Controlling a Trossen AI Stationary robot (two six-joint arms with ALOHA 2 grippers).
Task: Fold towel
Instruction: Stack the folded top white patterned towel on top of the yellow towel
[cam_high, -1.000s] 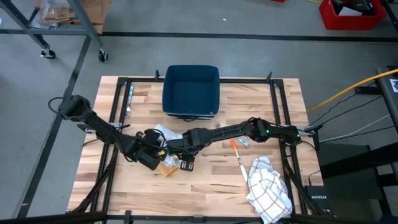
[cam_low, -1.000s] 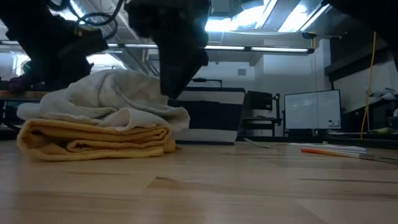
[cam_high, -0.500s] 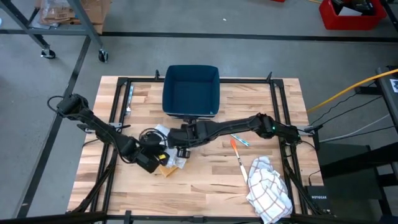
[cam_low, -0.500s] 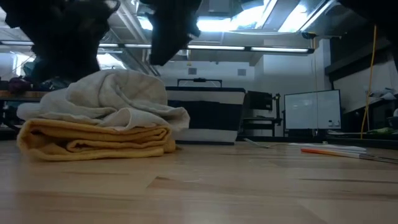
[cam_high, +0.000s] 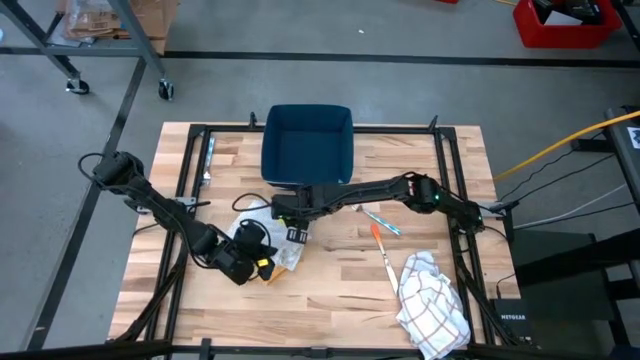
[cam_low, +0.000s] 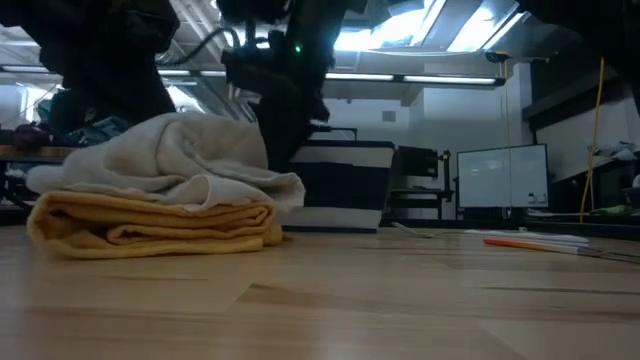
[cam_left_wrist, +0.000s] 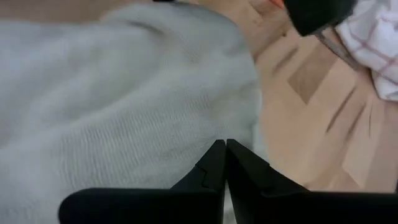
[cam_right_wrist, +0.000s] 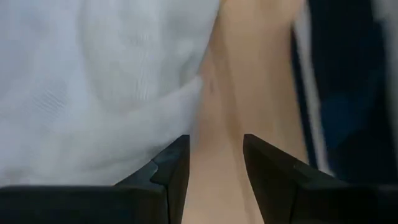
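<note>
Towel (cam_low: 170, 165) heaped on wooden table (cam_low: 400, 300) (monitors (cam_low: 502, 178) behind).

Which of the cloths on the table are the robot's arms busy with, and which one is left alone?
Both grippers, left and right, are at the grey-white towel lying on the folded yellow towel. The checked cloth lies crumpled and untouched at the table's near right corner.

Bright overhead ceiling lights, backlit dark arms, blurry wrist views
</note>
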